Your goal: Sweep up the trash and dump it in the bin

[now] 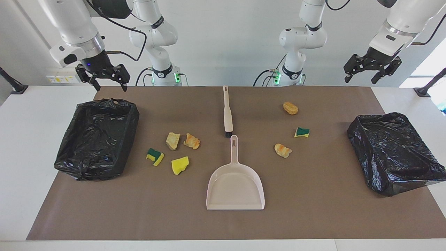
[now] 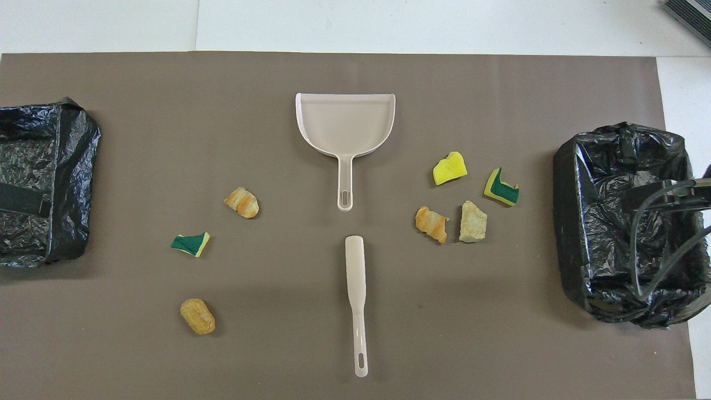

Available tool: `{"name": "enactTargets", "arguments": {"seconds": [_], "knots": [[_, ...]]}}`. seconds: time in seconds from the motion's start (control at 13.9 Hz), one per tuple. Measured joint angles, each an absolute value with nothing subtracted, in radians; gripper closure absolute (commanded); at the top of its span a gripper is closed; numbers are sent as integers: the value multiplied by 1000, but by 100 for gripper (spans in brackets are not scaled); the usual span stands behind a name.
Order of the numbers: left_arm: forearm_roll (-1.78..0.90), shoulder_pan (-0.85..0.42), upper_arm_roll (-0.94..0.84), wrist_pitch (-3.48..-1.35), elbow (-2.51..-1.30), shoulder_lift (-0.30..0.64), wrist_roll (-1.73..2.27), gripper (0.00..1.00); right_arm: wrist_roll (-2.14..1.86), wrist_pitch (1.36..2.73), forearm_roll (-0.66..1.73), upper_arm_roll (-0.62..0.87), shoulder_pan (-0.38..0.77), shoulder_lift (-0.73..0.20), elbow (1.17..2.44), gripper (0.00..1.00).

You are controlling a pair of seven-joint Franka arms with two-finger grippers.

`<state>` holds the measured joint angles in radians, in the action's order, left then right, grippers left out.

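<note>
Several trash scraps lie on the brown mat. A tan chunk (image 1: 172, 140) (image 2: 473, 222), an orange bread piece (image 1: 192, 141) (image 2: 431, 224), a green-yellow sponge (image 1: 154, 156) (image 2: 501, 189) and a yellow sponge (image 1: 180, 165) (image 2: 450, 168) lie toward the right arm's end. A bread piece (image 1: 290, 108) (image 2: 197, 316), a green sponge (image 1: 301, 132) (image 2: 190, 244) and an orange bread piece (image 1: 282, 150) (image 2: 241, 201) lie toward the left arm's end. My right gripper (image 1: 104, 78) is open and empty, raised over the mat's edge by the bin (image 1: 69, 153) (image 2: 572, 222). My left gripper (image 1: 371, 69) is open and empty, raised at the left arm's end.
A beige dustpan (image 1: 235, 188) (image 2: 345, 123) lies mid-table with its handle toward the robots. A beige brush (image 1: 227, 111) (image 2: 356, 300) lies nearer the robots, in line with it. A second black-lined bin (image 1: 390, 153) (image 2: 55, 166) sits at the left arm's end.
</note>
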<state>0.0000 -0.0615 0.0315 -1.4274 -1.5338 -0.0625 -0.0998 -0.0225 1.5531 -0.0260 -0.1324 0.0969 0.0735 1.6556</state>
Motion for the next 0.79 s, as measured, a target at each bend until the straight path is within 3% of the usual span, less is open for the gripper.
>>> {"name": "enactTargets", "arguments": {"seconds": [0.43, 0.79], "knots": [[-5, -111, 2, -1488, -1716, -129, -90, 0, 79, 1556, -25, -111, 136, 70, 1685, 0], [-5, -117, 2, -1496, -1745, -145, -88, 0, 170, 1650, -16, -107, 204, -11, 1671, 0]]}}
